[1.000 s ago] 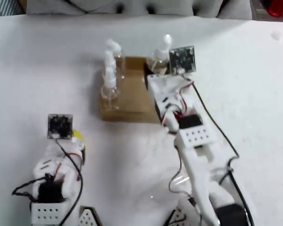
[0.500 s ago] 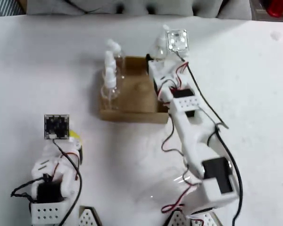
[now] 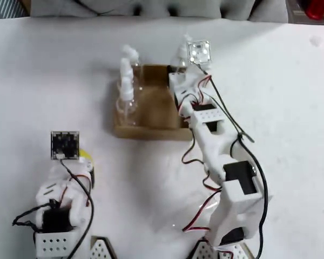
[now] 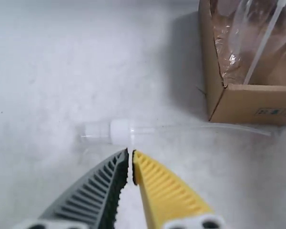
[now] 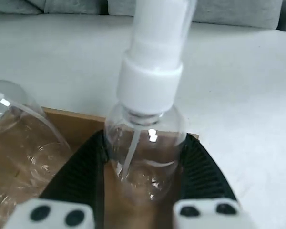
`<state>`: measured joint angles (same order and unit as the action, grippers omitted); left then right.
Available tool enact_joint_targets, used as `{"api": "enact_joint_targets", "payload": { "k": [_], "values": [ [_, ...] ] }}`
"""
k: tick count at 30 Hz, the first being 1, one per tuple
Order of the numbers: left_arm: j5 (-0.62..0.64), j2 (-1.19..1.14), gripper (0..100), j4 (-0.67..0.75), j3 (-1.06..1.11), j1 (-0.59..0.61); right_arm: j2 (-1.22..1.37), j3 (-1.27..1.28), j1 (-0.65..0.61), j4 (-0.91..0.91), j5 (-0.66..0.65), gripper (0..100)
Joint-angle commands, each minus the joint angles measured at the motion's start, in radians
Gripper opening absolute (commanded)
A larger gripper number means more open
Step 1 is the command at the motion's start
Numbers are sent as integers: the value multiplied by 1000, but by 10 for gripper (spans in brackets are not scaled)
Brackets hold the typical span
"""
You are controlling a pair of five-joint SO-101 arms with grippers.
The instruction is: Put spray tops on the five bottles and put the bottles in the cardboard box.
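Observation:
My right gripper [image 5: 144, 141] is shut on a clear bottle [image 5: 145, 157] capped with a white spray top [image 5: 152, 71]. It holds the bottle upright at the far right corner of the cardboard box [image 3: 151, 116], where the top [image 3: 182, 54] pokes out beside the wrist camera. Other bottles with spray tops [image 3: 126, 91] stand along the box's left wall. My left gripper [image 4: 130, 164] is shut and empty, low over the table at the near left, its tips just short of a loose spray top [image 4: 119, 131] lying on its side with the tube pointing at the box [image 4: 238, 102].
The right arm [image 3: 216, 140] stretches along the box's right side. A bottle [image 5: 14, 129] stands across a gap from the held one inside the box. A grey sofa edge [image 3: 151, 8] runs behind the white table. Open table lies left of the box.
The right arm has stretched farther out, carrying the bottle toward the box's far right corner. The left arm has barely shifted.

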<state>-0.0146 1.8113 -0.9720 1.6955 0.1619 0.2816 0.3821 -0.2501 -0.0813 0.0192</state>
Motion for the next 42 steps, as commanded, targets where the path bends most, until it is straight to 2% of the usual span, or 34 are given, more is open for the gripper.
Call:
{"api": "enact_joint_targets", "payload": {
  "k": [1,7,11,16,34,39,42],
  "values": [
    [-11,15,20,17,-3,4,-15,-60,16,-22,-18,16],
    [-11,15,20,17,-3,4,-13,-55,19,-21,-21,16],
    [-11,15,20,17,-3,5,-12,-40,18,-18,-107,16],
    [-11,15,20,17,-3,8,-12,-15,13,-19,-124,16],
    [-11,15,20,15,-3,10,33,11,2,-28,-115,16],
    [-11,15,20,15,-3,10,41,12,7,-101,18,16],
    [-11,15,20,15,-3,10,41,12,10,-81,-17,16]
  ]
}}
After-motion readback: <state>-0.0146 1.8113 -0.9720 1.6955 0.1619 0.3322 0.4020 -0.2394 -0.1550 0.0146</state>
